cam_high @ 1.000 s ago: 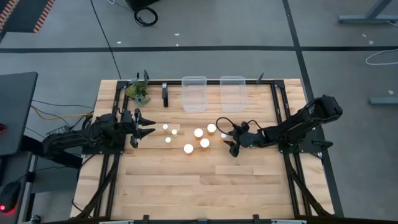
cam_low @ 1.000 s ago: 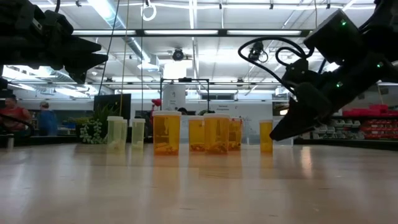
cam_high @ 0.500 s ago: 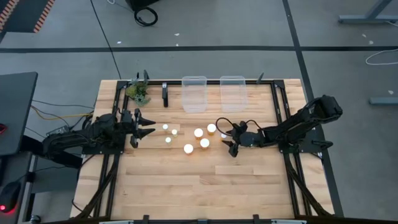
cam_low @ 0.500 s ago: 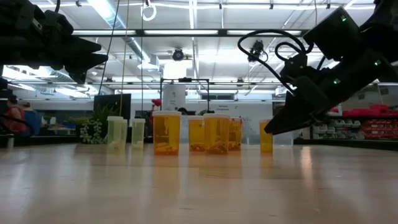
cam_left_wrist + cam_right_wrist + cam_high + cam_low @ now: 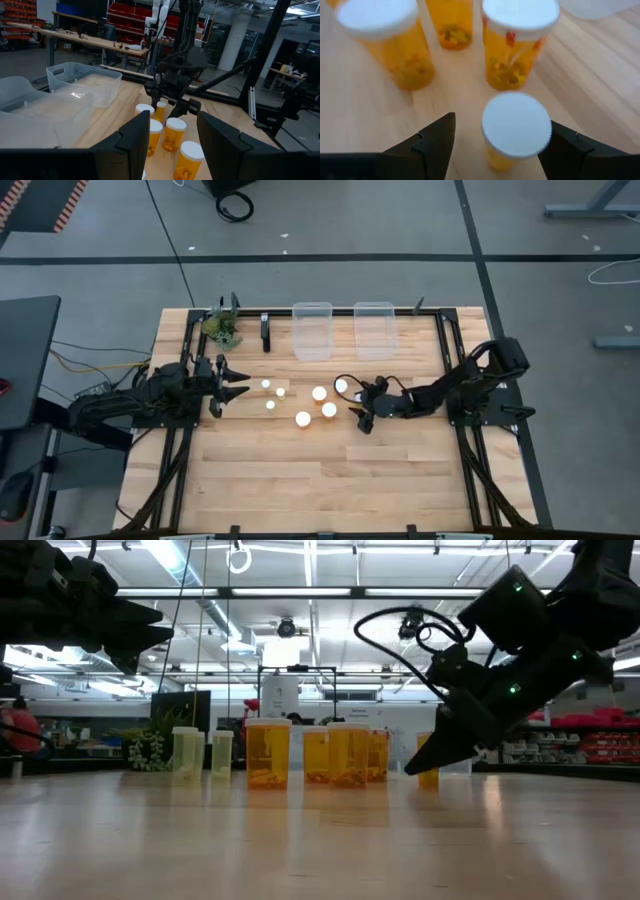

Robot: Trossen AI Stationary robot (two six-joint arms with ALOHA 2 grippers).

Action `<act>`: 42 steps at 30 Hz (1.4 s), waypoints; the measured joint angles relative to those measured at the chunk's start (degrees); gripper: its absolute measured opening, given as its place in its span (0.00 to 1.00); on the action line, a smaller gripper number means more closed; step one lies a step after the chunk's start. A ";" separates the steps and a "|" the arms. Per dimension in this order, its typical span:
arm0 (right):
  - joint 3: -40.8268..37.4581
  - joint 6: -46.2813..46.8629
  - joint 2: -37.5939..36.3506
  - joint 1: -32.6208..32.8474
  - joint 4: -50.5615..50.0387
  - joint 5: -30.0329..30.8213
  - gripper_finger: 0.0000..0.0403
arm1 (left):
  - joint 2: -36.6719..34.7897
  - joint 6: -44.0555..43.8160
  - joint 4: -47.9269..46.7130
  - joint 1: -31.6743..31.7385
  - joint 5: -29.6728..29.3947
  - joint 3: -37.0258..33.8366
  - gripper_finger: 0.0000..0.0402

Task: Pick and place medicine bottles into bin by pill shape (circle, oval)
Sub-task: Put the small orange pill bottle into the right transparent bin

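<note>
1. The medicine bottles (image 5: 318, 404) stood clustered mid-desk (image 5: 300, 480), before two clear bins (image 5: 342, 328); no label writing was readable.
2. The right gripper (image 5: 492, 145) was spread wide around one white-capped bottle (image 5: 516, 126), not clamping it.
3. The left gripper (image 5: 238, 387) hovered open beside the cluster, empty.

Neighbouring medicine bottles (image 5: 318, 402) crowd one side; near table (image 5: 300, 480) lies open.
</note>
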 joint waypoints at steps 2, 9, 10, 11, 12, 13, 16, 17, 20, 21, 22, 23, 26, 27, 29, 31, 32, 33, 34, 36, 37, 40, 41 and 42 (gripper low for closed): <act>0.23 0.52 0.06 -0.01 -1.81 -0.07 0.62 | 0.00 0.00 0.00 0.00 -0.01 0.00 0.43; 0.33 2.04 -2.89 0.00 -4.30 -1.09 0.55 | 0.00 0.00 0.02 0.00 0.01 -0.01 0.43; 0.33 2.08 -3.68 -0.01 -4.98 -1.08 0.55 | 0.00 -0.01 0.02 0.00 0.00 -0.02 0.43; 0.33 2.10 -4.45 -0.01 -5.63 -1.09 0.54 | 0.00 0.00 0.04 0.00 0.01 -0.01 0.43; 0.33 2.13 -5.31 -0.01 -6.79 -1.09 0.54 | 0.00 0.00 0.04 0.00 0.00 0.00 0.43; 0.33 2.28 -6.11 -0.06 -7.62 -1.09 0.53 | 0.00 0.00 0.04 0.00 0.01 0.00 0.43; 0.33 3.23 -8.33 -0.65 -9.71 -1.22 0.53 | 0.00 0.00 0.04 0.00 0.01 0.00 0.43; 0.33 3.31 -8.82 -0.79 -10.17 -1.27 0.53 | 0.00 0.00 0.04 0.00 0.01 -0.02 0.43; 0.31 3.24 -9.69 -1.35 -10.76 -1.75 0.52 | 0.00 -0.01 0.04 0.00 0.01 0.00 0.43; 0.31 3.24 -9.73 -1.60 -10.57 -2.19 0.52 | 0.00 0.00 0.05 0.00 0.01 -0.01 0.43; 0.31 3.22 -9.71 -1.84 -10.64 -2.73 0.52 | 0.00 0.00 0.04 0.00 0.01 -0.02 0.43; 0.31 3.21 -9.72 -2.12 -10.78 -3.35 0.52 | 0.00 0.00 0.07 0.00 0.01 0.00 0.43; 0.31 3.22 -9.74 -2.60 -10.80 -4.08 0.52 | 0.00 0.00 0.07 0.00 0.01 -0.02 0.43; 0.31 3.20 -9.74 -2.61 -10.84 -4.08 0.51 | 0.00 0.00 0.07 0.00 0.01 -0.02 0.43; 0.31 3.20 -9.73 -2.54 -10.78 -4.29 0.49 | 0.00 0.00 0.07 0.00 0.01 -0.02 0.43; 0.31 3.20 -9.73 -2.54 -10.82 -4.33 0.46 | 0.00 0.00 0.07 0.00 0.01 -0.02 0.43; 0.31 3.20 -9.72 -2.54 -10.80 -4.33 0.45 | 0.00 0.00 0.07 0.00 0.01 -0.02 0.43; 0.31 3.20 -9.74 -2.56 -10.82 -4.31 0.43 | 0.00 0.00 0.07 0.00 0.01 -0.02 0.43; 0.31 3.20 -9.74 -2.56 -10.82 -4.31 0.41 | 0.00 0.00 0.07 0.00 0.01 -0.02 0.43; 0.31 3.20 -9.72 -2.56 -10.82 -4.31 0.38 | 0.00 0.00 0.07 0.00 0.01 -0.02 0.43; 0.31 3.20 -9.74 -2.56 -10.82 -4.31 0.37 | 0.00 0.00 0.07 0.00 0.01 -0.01 0.43; 0.31 3.19 -9.72 -2.56 -10.82 -4.31 0.33 | 0.00 0.00 0.07 0.00 -0.01 -0.02 0.43; 0.31 3.18 -9.74 -2.56 -10.82 -4.31 0.32 | 0.00 0.00 0.07 0.00 0.01 -0.02 0.43; 0.31 3.18 -9.73 -2.56 -10.82 -4.31 0.32 | 0.00 0.00 0.09 0.00 0.01 -0.02 0.43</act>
